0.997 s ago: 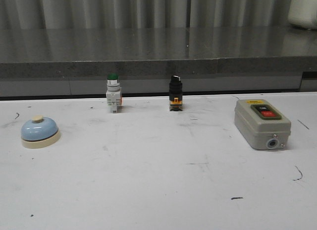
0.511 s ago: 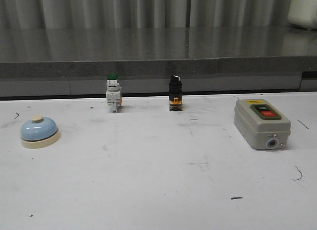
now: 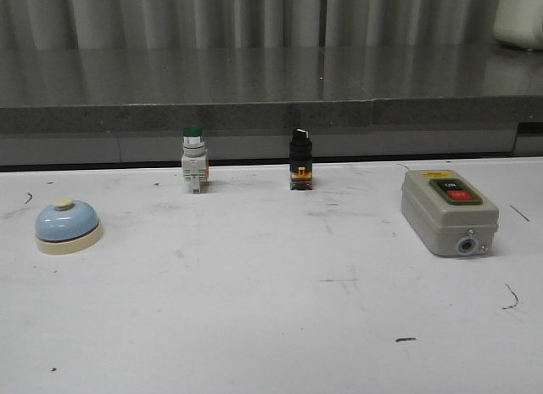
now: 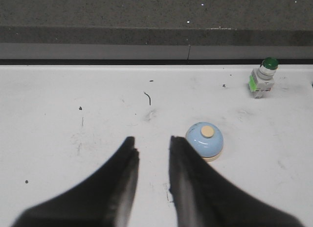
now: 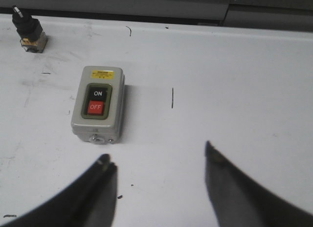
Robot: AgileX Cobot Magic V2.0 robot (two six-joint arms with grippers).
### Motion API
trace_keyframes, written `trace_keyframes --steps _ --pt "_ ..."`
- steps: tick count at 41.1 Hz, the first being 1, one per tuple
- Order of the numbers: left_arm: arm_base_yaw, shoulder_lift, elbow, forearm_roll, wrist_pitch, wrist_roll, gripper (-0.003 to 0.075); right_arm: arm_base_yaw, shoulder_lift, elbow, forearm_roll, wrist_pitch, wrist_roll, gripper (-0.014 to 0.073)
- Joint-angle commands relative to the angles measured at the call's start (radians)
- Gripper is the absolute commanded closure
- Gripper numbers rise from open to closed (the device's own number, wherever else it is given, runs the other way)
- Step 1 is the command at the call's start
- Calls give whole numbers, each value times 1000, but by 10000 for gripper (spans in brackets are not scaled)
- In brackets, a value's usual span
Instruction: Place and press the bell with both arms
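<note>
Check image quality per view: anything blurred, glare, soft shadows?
Front view: even, dim light, soft reflections on the dark ledge, bell fairly sharp. Left wrist view: left gripper fingers close and blurred, bell in focus. Right wrist view: right gripper fingers blurred, switch box labels readable, faint shadow beside it.

left gripper [image 4: 150, 147]: fingers slightly apart, nothing between them, hovering above the table
right gripper [image 5: 159, 158]: fingers spread wide, empty
</note>
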Motion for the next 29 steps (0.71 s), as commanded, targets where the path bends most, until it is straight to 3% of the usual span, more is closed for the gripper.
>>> trace_keyframes --steps 1,3,6,16,29 --pt "0 13 -33 -9 -65 -6 293 -1 1 -37 -12 -63 -12 -47" --pt "0 20 -33 -9 -65 -6 204 -1 1 -37 -12 -63 -12 -61" --pt "0 35 -33 -9 -67 -6 162 -1 1 -37 -12 -62 -12 -59" --pt "-111 135 -51 -17 -46 28 166 -1 1 -37 -12 -62 -12 -59" --pt "-239 426 -177 -17 11 30 162 -1 1 -37 -12 -62 -12 -59"
